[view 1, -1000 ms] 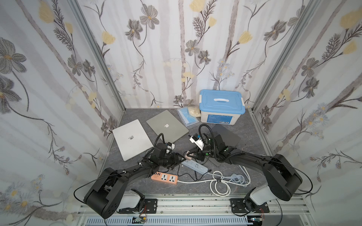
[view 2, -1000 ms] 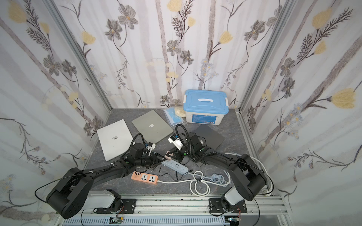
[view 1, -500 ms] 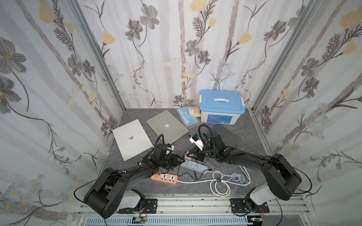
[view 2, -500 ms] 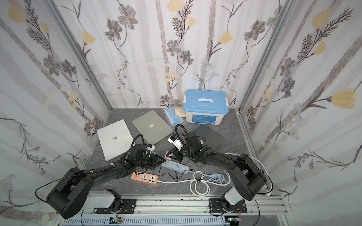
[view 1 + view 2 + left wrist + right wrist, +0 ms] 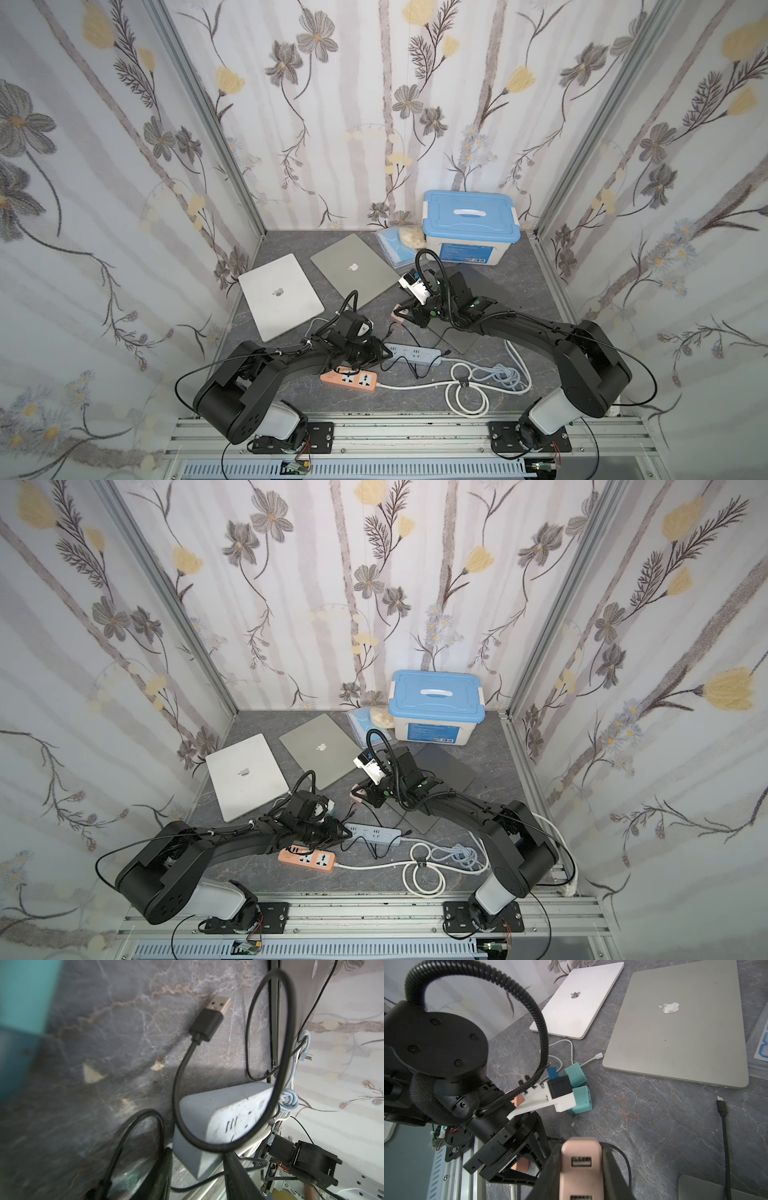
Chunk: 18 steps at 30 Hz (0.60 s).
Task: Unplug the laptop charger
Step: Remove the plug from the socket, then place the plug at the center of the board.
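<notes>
Nearest, the left tool (image 5: 197,1152) has its fingers (image 5: 234,1172) apart astride the end of the grey strip (image 5: 239,1109), though I cannot tell whether they pinch it. A black USB plug (image 5: 209,1016) lies loose on the desk (image 5: 311,401) just beyond. Farther in, the right tool (image 5: 581,1153) is clamped on the pink charger (image 5: 581,1169), near the desk's middle, in front of the grey laptop (image 5: 353,270).
</notes>
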Motion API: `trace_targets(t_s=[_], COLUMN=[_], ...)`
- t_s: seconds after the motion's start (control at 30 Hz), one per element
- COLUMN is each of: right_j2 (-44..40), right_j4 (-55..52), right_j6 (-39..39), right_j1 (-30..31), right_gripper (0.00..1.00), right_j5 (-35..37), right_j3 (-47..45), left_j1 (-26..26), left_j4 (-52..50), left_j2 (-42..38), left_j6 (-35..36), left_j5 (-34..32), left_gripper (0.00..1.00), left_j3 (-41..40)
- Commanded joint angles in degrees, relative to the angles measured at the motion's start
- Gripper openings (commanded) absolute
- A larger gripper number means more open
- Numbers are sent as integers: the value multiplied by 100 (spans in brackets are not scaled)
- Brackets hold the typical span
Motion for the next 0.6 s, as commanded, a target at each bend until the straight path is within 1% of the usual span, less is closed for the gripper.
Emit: trace_targets(t_s=[0.0,0.1,0.23,0.37,0.47,0.57], right_j2=[192,474,943,1406,1723,1999], right_j4=[-115,-200,-255,-183,-53,-97], right_j6=[-89,-69,-1,98,225,263], right_j1=[-29,-47,-43,-45,-43,-37], right_gripper=[0,0,0,0,0,0], right_j5=[267,365,298,17,-355,-500], right_j3=[220,494,933,1286,1448,1542], left_j1=[-4,-5,20,303,539,624], left_j4=[-155,-688,-1581,-1877,-2078,-2407], left_j2=[-84,-364,-979,-1427,-1540,-1684], left_j6=[168,414,773,765,784,874], left_j5=[-109,-288,-692,-730,-801,-1102], left_gripper=[46,51,59,67,69,70], left_j3=[54,176,400,376,336,386])
